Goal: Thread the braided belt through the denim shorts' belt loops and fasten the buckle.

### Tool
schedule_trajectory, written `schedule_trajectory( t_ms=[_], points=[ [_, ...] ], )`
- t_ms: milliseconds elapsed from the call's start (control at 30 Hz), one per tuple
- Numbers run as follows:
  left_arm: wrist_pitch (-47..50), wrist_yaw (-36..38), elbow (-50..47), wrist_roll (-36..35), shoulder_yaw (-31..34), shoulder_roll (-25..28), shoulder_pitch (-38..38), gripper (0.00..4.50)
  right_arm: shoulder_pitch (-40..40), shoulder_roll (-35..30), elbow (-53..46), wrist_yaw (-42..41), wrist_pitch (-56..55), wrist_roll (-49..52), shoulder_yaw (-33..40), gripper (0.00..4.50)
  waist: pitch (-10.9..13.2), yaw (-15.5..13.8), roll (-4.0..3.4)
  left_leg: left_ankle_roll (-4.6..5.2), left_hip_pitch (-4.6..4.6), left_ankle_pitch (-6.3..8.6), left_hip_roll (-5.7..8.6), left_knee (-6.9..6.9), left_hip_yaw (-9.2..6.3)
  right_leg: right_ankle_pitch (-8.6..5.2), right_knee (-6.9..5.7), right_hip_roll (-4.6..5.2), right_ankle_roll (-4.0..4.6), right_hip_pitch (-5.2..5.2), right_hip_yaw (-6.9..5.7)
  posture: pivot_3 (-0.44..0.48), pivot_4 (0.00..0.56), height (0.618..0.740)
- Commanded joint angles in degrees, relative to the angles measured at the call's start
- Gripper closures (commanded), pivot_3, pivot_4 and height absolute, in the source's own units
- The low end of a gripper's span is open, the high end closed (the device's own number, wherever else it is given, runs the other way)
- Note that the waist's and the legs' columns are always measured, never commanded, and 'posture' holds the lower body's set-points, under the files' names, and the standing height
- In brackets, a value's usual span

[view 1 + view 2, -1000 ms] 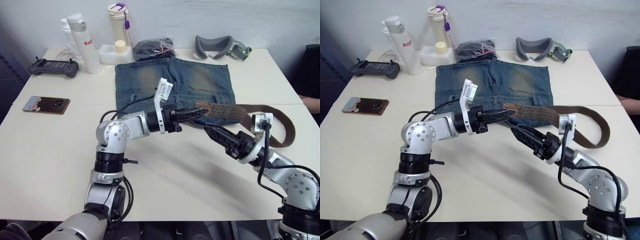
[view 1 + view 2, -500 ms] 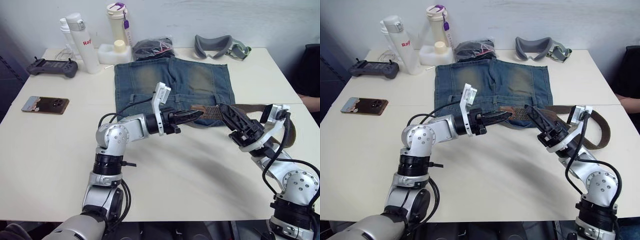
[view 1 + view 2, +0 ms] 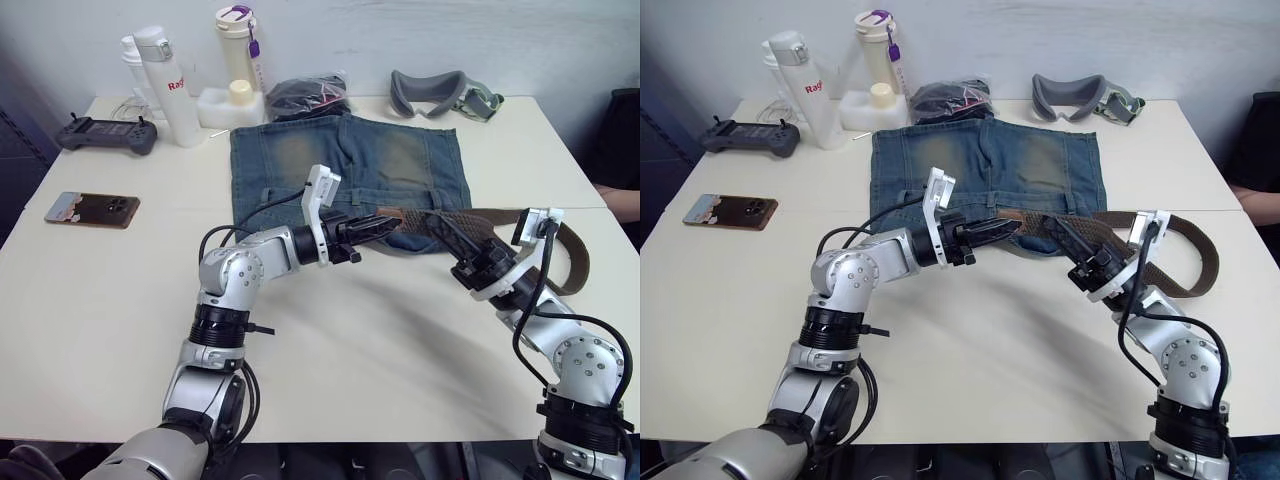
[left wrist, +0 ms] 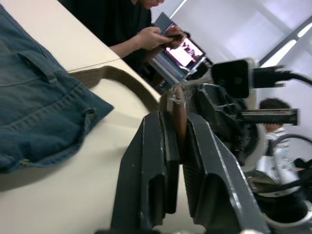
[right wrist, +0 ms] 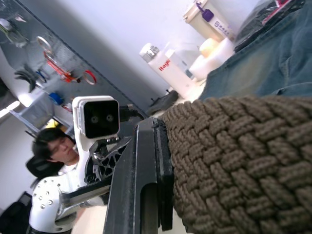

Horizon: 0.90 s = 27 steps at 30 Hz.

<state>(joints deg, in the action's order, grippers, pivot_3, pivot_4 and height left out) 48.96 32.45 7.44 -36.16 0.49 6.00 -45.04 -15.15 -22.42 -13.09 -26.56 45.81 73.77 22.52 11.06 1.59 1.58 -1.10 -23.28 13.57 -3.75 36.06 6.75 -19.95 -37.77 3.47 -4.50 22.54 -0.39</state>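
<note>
Left eye view: the left claw is clamped on the tip of the braided belt, over the near edge of the denim shorts spread flat at the far middle of the table. The right claw is closed on the woven strap just right of it; a second ago it sat nearer and lower, off the belt, and has since risen onto it. The belt trails right in a loop on the table. The left claw has kept its grip throughout.
</note>
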Motion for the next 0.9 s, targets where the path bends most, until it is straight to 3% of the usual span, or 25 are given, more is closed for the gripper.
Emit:
schedule_trajectory(
  t_ms=[33, 167, 367, 600, 700, 867, 900],
  points=[
    [-13.2, 3.3, 2.5, 9.2, -4.7, 2.9, -2.2, 1.83, 0.2, -1.7, -1.0, 0.5, -3.6, -1.6, 3.5, 4.50, 0.0, -0.1, 0.00, 0.00, 0.00, 0.00, 0.00, 0.00, 0.00, 0.00, 0.00, 0.00, 0.00, 0.00, 0.00, 0.000, 0.150, 0.730],
    [-35.5, 0.2, 14.0, 27.1, -14.2, 5.3, -4.8, 0.10, 0.5, -2.8, -0.4, 3.6, -8.6, -8.2, 5.3, 4.50, 0.0, -0.4, 0.00, 0.00, -0.01, 0.00, 0.06, -0.06, 0.00, 0.00, 0.10, 0.00, 0.00, 0.01, -0.02, 0.000, 0.150, 0.730],
    [-61.5, -6.8, 38.4, 47.5, -26.1, 4.4, -12.4, 0.04, 1.4, -2.5, -3.2, 10.2, -12.7, -11.7, 8.6, 4.50, 0.0, -1.3, 0.00, 0.46, -0.10, 0.28, 0.04, -0.05, 0.15, 0.06, 0.36, 0.11, -0.10, 0.03, 0.02, 0.000, 0.150, 0.730],
    [-69.0, -19.1, 56.3, 56.5, -27.4, 0.4, -21.4, 0.04, 4.4, -2.8, -9.4, 14.7, -13.1, -9.6, 10.6, 4.50, 0.0, -1.5, 0.00, 0.44, -0.66, 0.31, 0.00, 0.13, 0.20, 0.06, 0.39, 0.13, -0.16, 0.52, -0.06, 0.000, 0.150, 0.730],
    [-71.1, -19.9, 58.9, 57.9, -27.1, -0.3, -23.2, 0.89, 5.1, -2.8, -10.8, 15.7, -13.1, -9.4, 10.3, 4.50, 0.0, -1.5, 0.00, 0.44, -0.94, 0.30, 0.04, 0.21, 0.30, 0.08, 0.25, 0.09, -0.20, 0.89, -0.14, 0.000, 0.150, 0.730],
    [-75.2, -7.8, 54.4, 57.9, -27.6, 3.7, -20.8, 3.18, 3.1, -6.0, -9.9, 14.9, -11.5, -11.4, 7.9, 4.50, 0.0, -1.4, 0.00, 0.39, -0.92, 0.24, 0.06, 0.23, 0.37, 0.08, 0.10, 0.06, -0.19, 0.98, -0.38, 0.000, 0.150, 0.730],
    [-75.6, -5.2, 52.7, 57.4, -27.4, 4.8, -20.1, 3.44, 2.6, -6.8, -9.6, 14.6, -11.2, -12.1, 7.2, 4.50, 0.0, -1.2, 0.00, 0.39, -0.92, 0.24, 0.06, 0.23, 0.40, 0.08, 0.07, 0.05, -0.19, 1.00, -0.37, 0.000, 0.150, 0.730]
  ],
)
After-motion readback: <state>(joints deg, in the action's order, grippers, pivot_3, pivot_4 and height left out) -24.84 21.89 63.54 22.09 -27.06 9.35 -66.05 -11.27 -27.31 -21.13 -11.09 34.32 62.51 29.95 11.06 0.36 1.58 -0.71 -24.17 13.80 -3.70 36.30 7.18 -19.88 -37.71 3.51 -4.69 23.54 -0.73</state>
